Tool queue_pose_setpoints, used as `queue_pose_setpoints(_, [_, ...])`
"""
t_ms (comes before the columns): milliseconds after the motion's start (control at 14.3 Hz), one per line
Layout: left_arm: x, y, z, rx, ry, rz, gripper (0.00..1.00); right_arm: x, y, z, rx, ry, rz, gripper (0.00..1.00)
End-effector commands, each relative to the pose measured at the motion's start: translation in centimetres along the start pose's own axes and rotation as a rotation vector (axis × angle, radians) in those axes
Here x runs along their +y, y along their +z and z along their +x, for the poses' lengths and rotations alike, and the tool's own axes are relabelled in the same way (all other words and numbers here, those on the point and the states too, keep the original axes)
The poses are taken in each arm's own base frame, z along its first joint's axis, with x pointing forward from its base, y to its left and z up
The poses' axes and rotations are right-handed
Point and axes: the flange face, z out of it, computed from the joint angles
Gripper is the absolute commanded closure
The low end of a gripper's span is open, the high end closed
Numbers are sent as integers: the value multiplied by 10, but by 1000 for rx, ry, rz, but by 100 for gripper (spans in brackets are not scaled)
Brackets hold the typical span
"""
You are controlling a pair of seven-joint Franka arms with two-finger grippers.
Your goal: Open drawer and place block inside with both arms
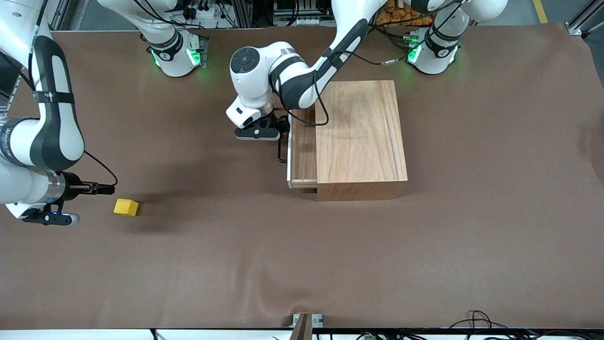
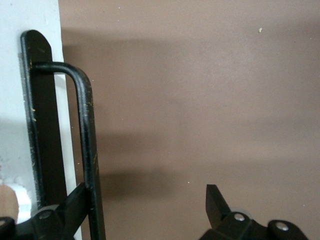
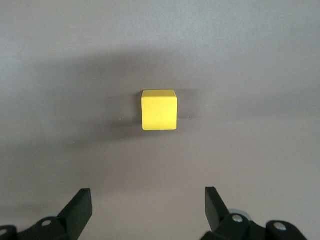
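One block (image 1: 126, 207) on the table; one drawer (image 1: 303, 151) part-open; left gripper (image 2: 145, 210) and right gripper (image 3: 147, 210) both spread, empty.

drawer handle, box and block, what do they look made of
Handle: looks like bent metal rod in black paint, with small scratches showing in the left wrist view. Box: light wood with visible grain, matte and probably unpainted. Block: solid yellow with flat matte faces and crisp edges, possibly painted wood or plastic; the look leaves it open.
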Motion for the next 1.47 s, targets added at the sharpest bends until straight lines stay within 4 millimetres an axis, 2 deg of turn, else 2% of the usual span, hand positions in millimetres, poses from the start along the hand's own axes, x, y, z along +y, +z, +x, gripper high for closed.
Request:
queue_pose_setpoints(0, [22, -2, -8, 3, -21, -65, 0, 7, 23, 14, 26, 8, 21, 0])
queue_pose_setpoints(280, [32, -13, -9, 1, -34, -115, 0, 12, 70, 36, 63, -6, 7, 0])
queue_pose_setpoints(420, [35, -19, -7, 9, -44, -155, 0, 12, 85, 43, 93, -47, 1, 0])
queue_pose_setpoints(490, [36, -20, -7, 12, -45, -164, 0, 12, 96, 45, 87, -54, 0, 0])
queue_pose_setpoints(630, [37, -23, -7, 15, -49, -178, 0, 11, 103, 45, 77, -57, 0, 0])
queue_pose_setpoints(770, [35, -39, -6, 18, -49, -182, 0, 11, 121, 39, 42, -63, 2, 0])
queue_pose_setpoints(840, [31, -51, -5, 15, -51, -173, 0, 12, 132, 39, 25, -63, 3, 0])
queue_pose_setpoints(911, [24, -65, -2, 11, -54, -152, 0, 12, 133, 39, 24, -63, 3, 0])
queue_pose_setpoints(1051, [6, -118, 7, 34, -52, -155, 0, 10, 134, 40, 31, -65, 2, 0])
queue_pose_setpoints(1191, [-26, -167, 23, 68, -46, -130, 0, 11, 139, 43, 38, -63, 0, 0])
queue_pose_setpoints(1401, [-95, -225, 57, 39, -31, -71, 0, 11, 147, 43, 32, -62, 0, 0])
